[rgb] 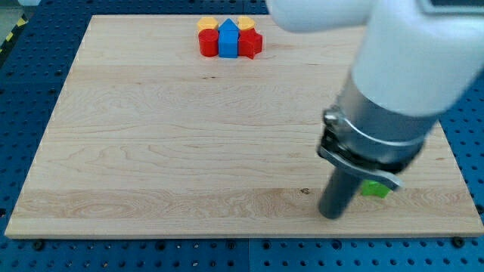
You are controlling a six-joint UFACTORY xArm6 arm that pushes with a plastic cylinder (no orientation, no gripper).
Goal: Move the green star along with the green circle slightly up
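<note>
A green block (374, 189) shows at the view's lower right, mostly hidden behind the arm; its shape cannot be made out. Only one green block shows; a second may be hidden by the arm. My rod comes down from the large white and grey arm (393, 91). My tip (331, 214) rests on the board just to the left of the green block and a little below it, close to it or touching it.
A tight cluster sits at the view's top centre: a red cylinder (208, 42), a blue cube with a blue triangle behind it, a red star-like block (250, 44), and two yellow blocks (208, 25) (246, 23) behind them. The wooden board (151, 136) ends near the bottom.
</note>
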